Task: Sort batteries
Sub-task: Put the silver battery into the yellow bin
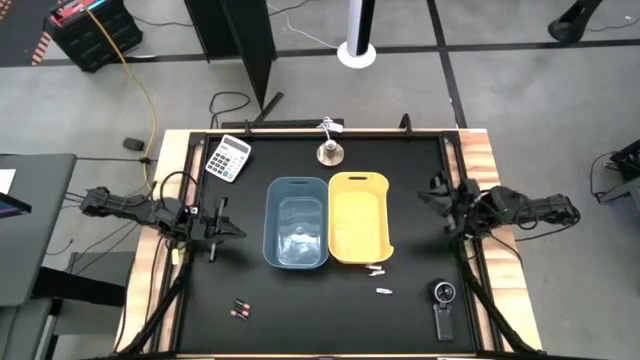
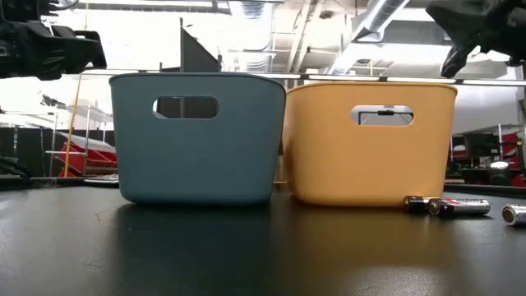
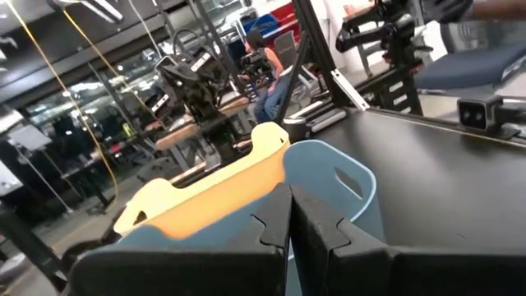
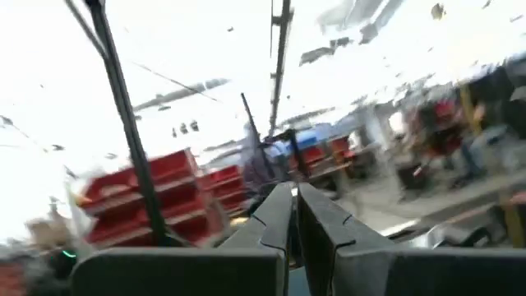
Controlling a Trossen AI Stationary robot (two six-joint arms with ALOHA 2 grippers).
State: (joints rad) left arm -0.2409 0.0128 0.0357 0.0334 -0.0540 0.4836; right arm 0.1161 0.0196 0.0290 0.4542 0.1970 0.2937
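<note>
Both my fingers are closed on nothing, and those tiny batteries (image 1: 241,309) could roll off the bench (image 1: 330,320) if nudged.

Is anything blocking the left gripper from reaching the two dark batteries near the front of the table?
Nothing visible. The left gripper hangs left of the blue bin, and only bare table lies between it and the dark batteries.

Black table (image 1: 300,310) carries: blue bin (image 1: 297,222) touching yellow bin (image 1: 359,216), calculator (image 1: 228,158), bell (image 1: 328,152), dial gadget (image 1: 444,306), dark batteries (image 1: 240,309), whitish batteries (image 1: 378,278).
</note>
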